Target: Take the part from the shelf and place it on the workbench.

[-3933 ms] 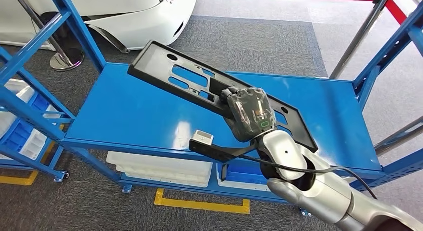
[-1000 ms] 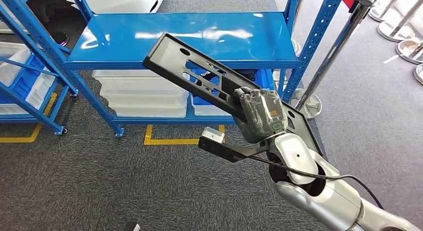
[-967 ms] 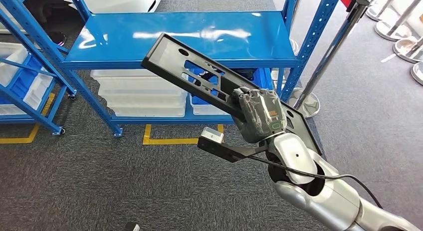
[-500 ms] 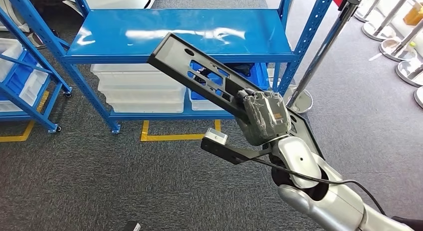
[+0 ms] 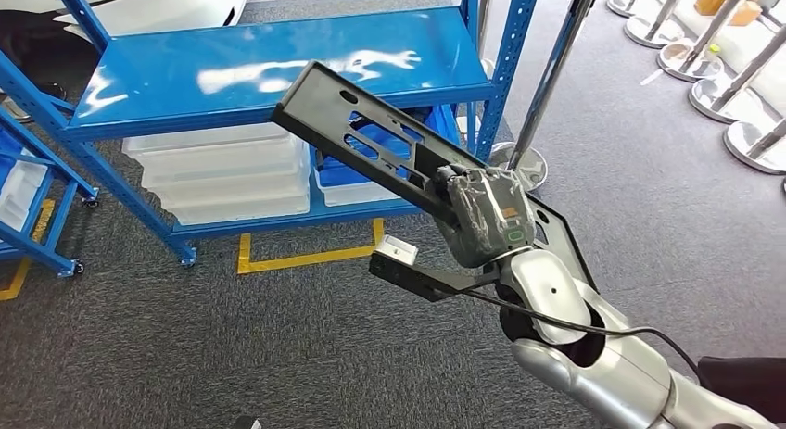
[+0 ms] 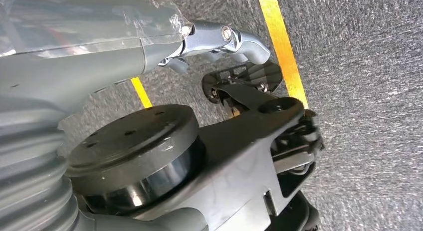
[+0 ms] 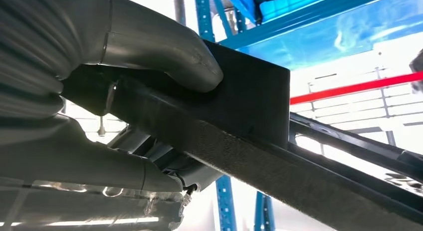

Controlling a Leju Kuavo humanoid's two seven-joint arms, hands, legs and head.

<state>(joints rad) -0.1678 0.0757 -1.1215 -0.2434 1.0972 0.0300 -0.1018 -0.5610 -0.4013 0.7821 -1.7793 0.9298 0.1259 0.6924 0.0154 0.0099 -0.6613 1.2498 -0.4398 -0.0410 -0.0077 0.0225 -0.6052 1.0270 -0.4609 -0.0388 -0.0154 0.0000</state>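
Note:
The part (image 5: 326, 111) is a long flat black panel with several cutouts. My right hand (image 5: 484, 216) grips it near one end and holds it in the air, tilted, with its far end pointing toward the blue shelf (image 5: 232, 77). Up close in the right wrist view, the thumb (image 7: 164, 46) presses on the part's (image 7: 259, 101) flat face and the fingers wrap under its edge. My left hand (image 6: 124, 36) hangs over the grey carpet and holds nothing.
White bins (image 5: 222, 174) and a blue bin (image 5: 338, 174) sit on the shelf's lower level. A metal stanchion post (image 5: 547, 68) stands by the shelf's right upright, with more stanchion bases (image 5: 751, 142) at far right. Yellow tape (image 5: 306, 256) marks the carpet.
The whole view has shifted: the shelf now lies further off and to the left, so the camera has backed away and turned. The part, earlier over the shelf top, stays in my right hand.

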